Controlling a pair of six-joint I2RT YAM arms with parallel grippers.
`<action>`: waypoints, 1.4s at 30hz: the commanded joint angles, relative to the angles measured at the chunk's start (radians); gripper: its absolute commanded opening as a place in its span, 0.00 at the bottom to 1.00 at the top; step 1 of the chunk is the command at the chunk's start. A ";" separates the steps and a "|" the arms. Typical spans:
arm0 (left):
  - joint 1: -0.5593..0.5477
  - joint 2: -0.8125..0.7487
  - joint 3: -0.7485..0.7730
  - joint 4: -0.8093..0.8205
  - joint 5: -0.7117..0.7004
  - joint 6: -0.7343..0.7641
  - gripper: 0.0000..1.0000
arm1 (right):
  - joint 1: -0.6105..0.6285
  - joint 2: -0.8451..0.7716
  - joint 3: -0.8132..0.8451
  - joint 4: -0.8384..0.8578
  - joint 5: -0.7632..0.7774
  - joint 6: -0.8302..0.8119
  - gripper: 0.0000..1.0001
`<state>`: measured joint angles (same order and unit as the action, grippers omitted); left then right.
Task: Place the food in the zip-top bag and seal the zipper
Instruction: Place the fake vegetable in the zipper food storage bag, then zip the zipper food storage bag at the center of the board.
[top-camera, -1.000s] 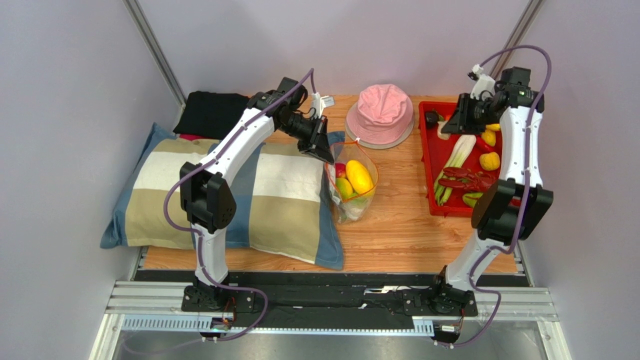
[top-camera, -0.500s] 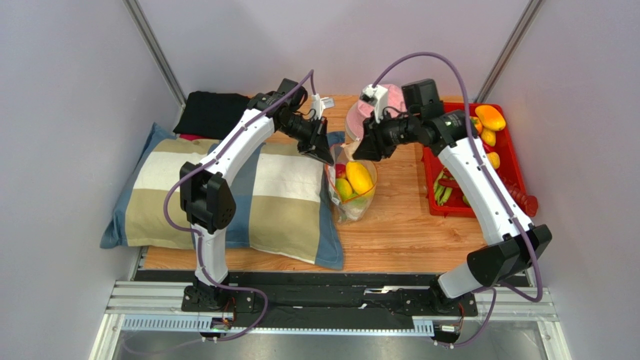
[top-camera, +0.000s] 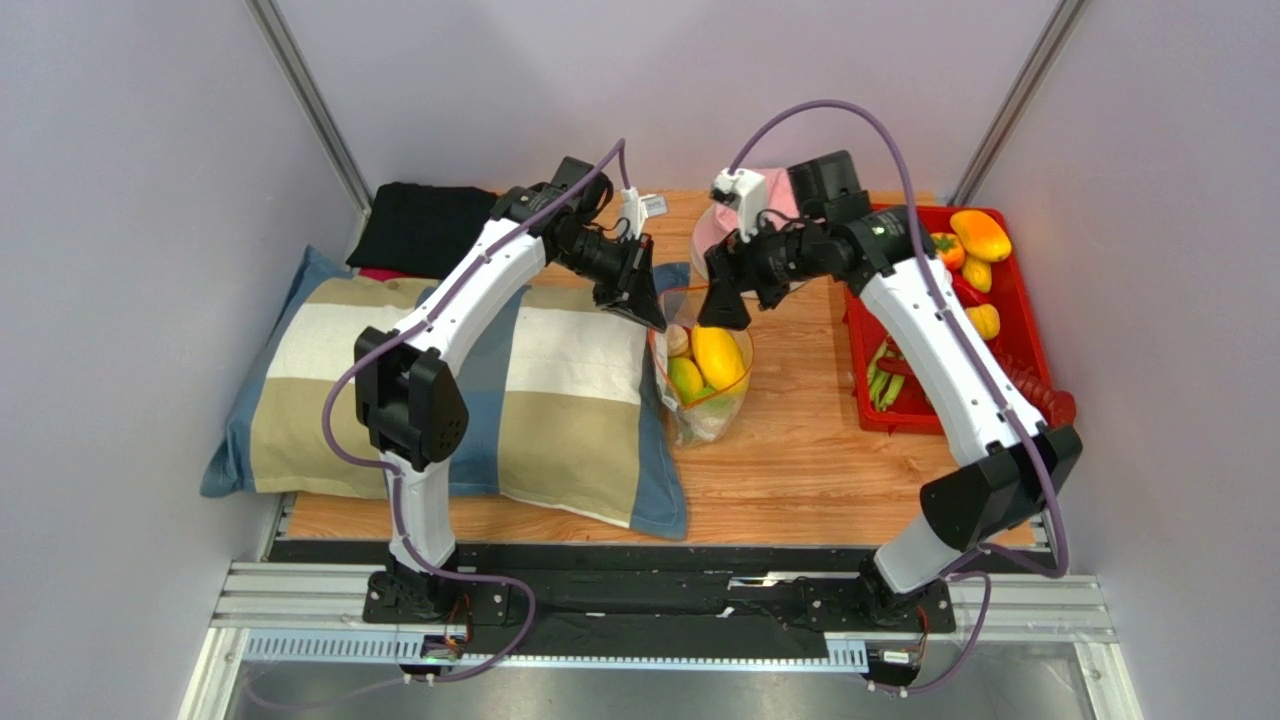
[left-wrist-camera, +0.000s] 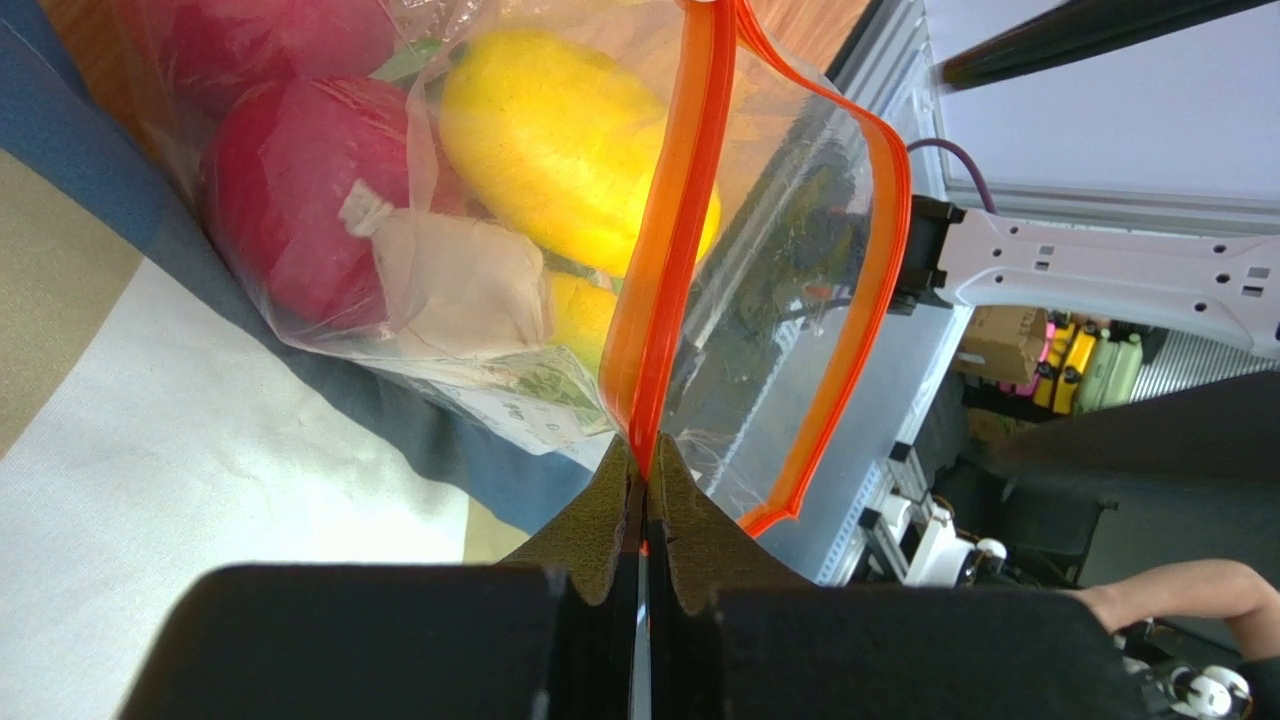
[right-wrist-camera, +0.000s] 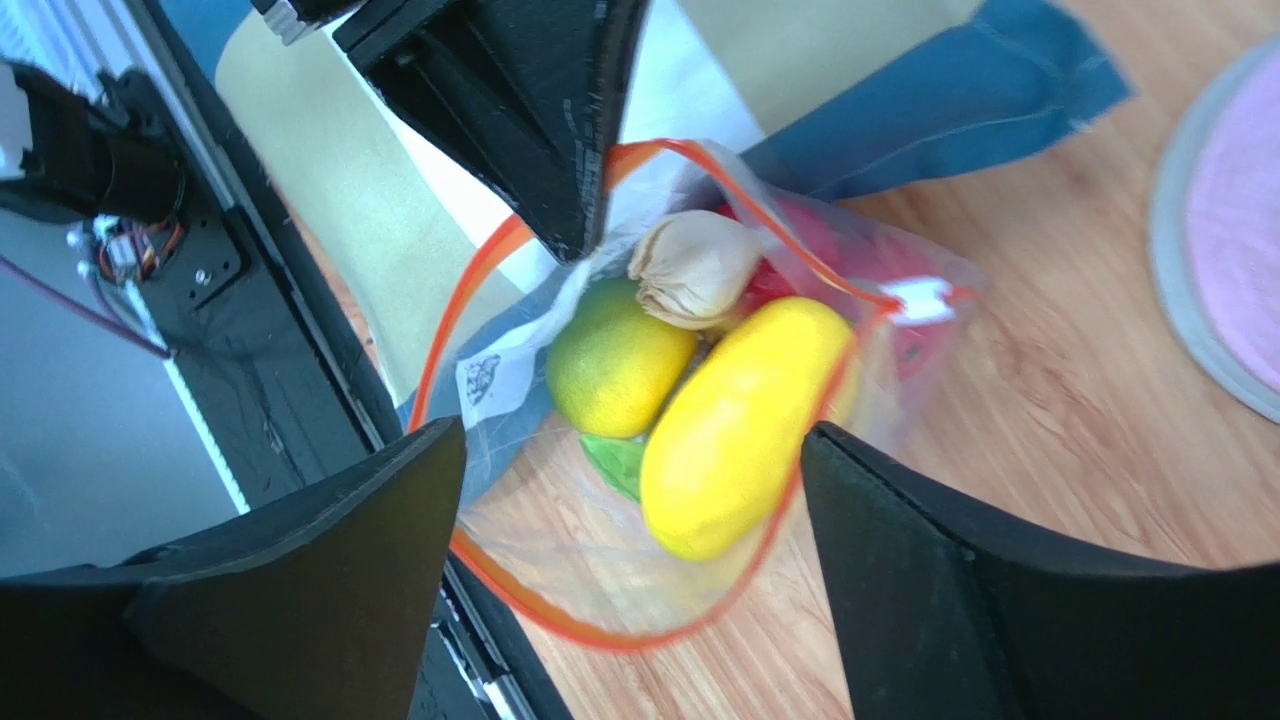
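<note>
While the left gripper (left-wrist-camera: 643, 503) is clamped on the zipper (left-wrist-camera: 684, 225), the right gripper (right-wrist-camera: 624, 450) hangs wide apart and empty over the zip-top bag (top-camera: 699, 420), which stands against the pillow (top-camera: 451, 390). Risk: food (right-wrist-camera: 736, 428) piled near the mouth may obstruct sealing; the single-point hold may let the bag tip.

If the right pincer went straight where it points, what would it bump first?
Probably the long yellow fruit in the zip-top bag, straight ahead of the right pincer; depth is unclear.
</note>
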<state>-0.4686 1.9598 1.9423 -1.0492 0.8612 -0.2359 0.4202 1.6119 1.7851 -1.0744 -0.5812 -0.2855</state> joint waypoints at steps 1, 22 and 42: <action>0.004 -0.052 0.018 0.020 0.012 0.024 0.00 | -0.087 -0.119 -0.040 -0.006 0.049 0.077 0.81; -0.050 0.037 0.203 -0.087 -0.028 0.104 0.00 | -0.126 -0.174 -0.363 0.137 -0.258 0.421 0.00; -0.157 0.050 0.126 -0.060 -0.014 0.098 0.57 | -0.116 -0.187 -0.598 0.682 -0.028 1.032 0.00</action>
<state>-0.6033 2.0251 2.0758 -1.1477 0.8871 -0.1272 0.2989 1.4200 1.1702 -0.4896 -0.6556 0.6540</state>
